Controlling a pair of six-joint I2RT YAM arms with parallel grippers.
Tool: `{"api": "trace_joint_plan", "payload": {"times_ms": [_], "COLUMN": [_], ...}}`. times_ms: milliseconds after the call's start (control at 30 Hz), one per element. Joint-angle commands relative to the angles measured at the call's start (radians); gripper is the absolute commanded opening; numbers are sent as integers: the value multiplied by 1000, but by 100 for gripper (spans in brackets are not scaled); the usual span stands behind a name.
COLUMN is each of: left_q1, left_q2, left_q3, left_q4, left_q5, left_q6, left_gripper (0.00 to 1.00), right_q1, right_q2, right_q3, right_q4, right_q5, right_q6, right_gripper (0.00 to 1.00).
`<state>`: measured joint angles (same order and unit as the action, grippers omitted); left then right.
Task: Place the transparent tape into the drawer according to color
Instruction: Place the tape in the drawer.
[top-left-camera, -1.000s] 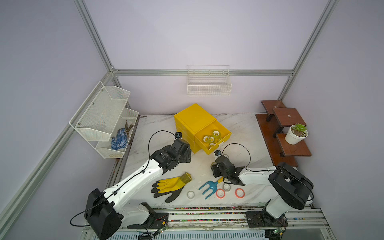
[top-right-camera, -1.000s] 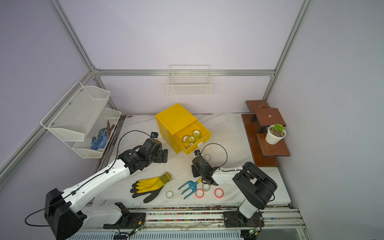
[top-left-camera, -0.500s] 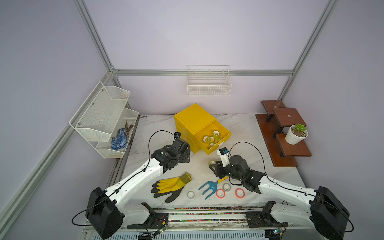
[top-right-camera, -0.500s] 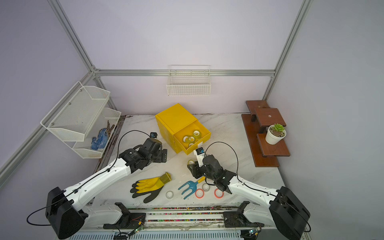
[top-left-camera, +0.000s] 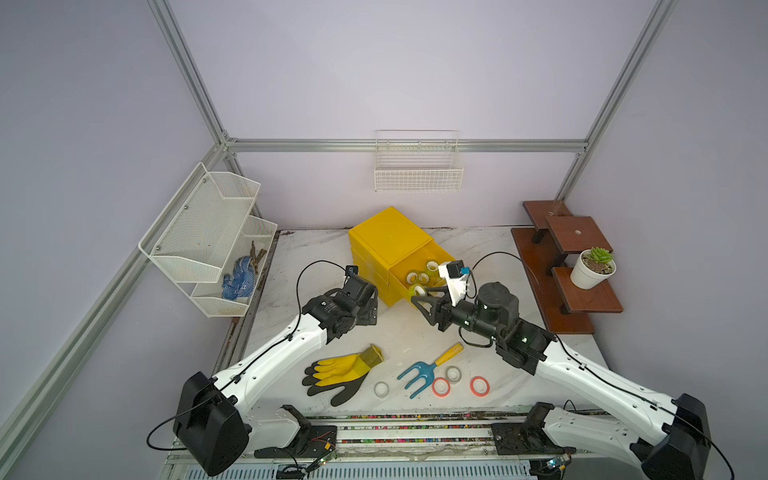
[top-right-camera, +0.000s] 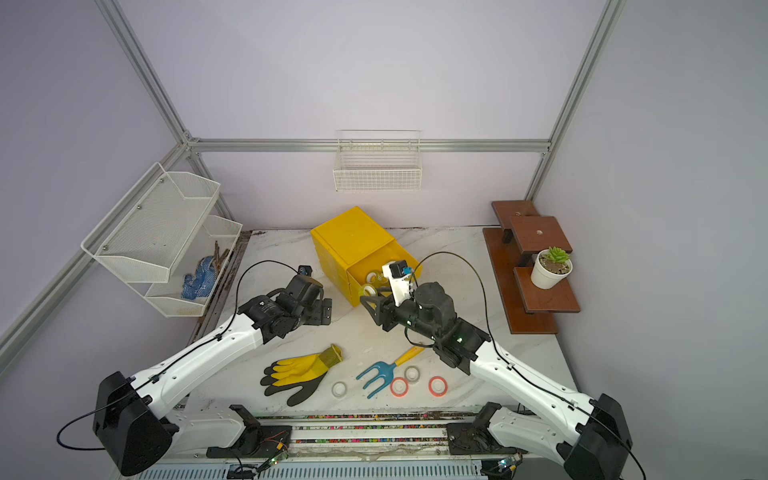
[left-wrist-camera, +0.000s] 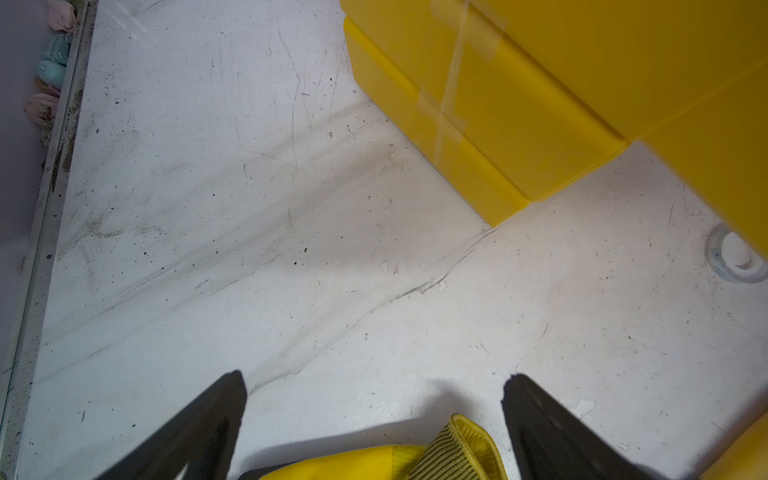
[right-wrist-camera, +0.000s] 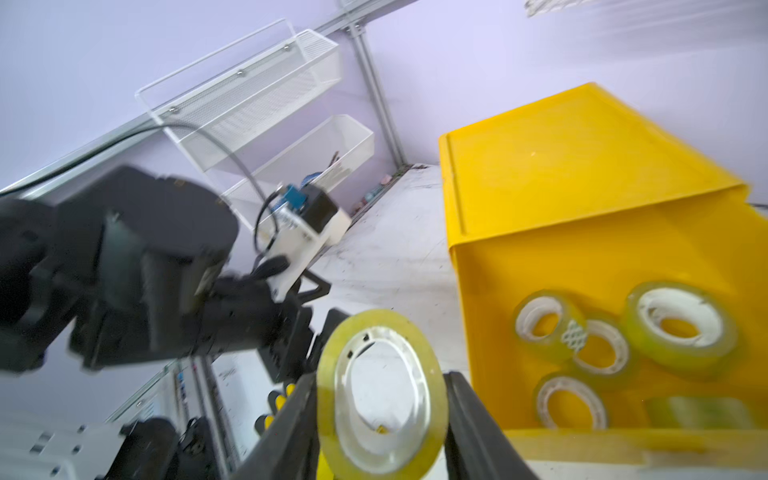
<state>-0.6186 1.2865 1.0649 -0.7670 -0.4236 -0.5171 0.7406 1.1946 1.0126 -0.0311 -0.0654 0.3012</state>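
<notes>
I am watching the right claw (right-wrist-camera: 380, 380) clenching a yellow-green roll (right-wrist-camera: 382, 399) of tape by its outer rim, one finger on each side, with the white core facing the wrist camera. In both top views the yellow-green roll (top-left-camera: 417, 291) (top-right-camera: 369, 290) is hanging raised above the table, just beside the near-left corner of the open top drawer (top-left-camera: 397, 289). I cannot tell whether it is touching the drawer wall. The top drawer is standing pulled out toward the near right from the yellow cabinet (top-left-camera: 386, 235). Several more yellow-green rolls (right-wrist-camera: 681, 328) are lying inside it, some leaning on each other.

The left claw (left-wrist-camera: 376, 386) is hanging released, its fingers spread wide with nothing between them. It is hovering above the marble table (left-wrist-camera: 208, 208), left of the cabinet and near the cuff of the yellow glove (top-left-camera: 336, 374).

On the near part of the table, right of the glove, two clear-whitish rolls (top-left-camera: 381, 389) (top-left-camera: 454, 373) and two red-orange rolls (top-left-camera: 440, 386) (top-left-camera: 479, 385) are lying flat around the blue hand rake (top-left-camera: 424, 368). One clear-whitish roll is sitting left of the tines and the other three right of them. The left wrist view is also showing me one more clear roll (left-wrist-camera: 735, 257), lying flat on the table and partly hidden behind a blurred yellow edge.
</notes>
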Motion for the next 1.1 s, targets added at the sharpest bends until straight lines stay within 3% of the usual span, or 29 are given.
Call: {"api": "trace_joint_plan", "payload": {"times_ms": [0,233,667,767,867,967,1067], "left_q1": [10,13,15,16,17,19,28], "left_q2": [-27,-36,-35,-33,-39,-47,-59], "left_q3": [13,9,7,9,14,41,78], "left_q4": [10,11,13,11,10,2,-8], "left_q5": [0,6,16,23,37,40,41], "left_q6": [-20,-17,-16,-15,-10,-3,2], "left_gripper": [100,100,100,100,100,100,100], "right_q1": [-28,-43,-89,-95,-94,-95,-95], "right_q2": [164,354,503,529,525,495,441], "right_q3": [161,349,457,480,481,483,472], "right_q4": [-228,-367,-365,-363,-331,-305,-295], "right_q5": [211,330,341,343,339,328,325], "right_q6": [-24,-37,-50,-54,-60,-63,-63], "right_gripper": [39,39,41,46,62,70,72]}}
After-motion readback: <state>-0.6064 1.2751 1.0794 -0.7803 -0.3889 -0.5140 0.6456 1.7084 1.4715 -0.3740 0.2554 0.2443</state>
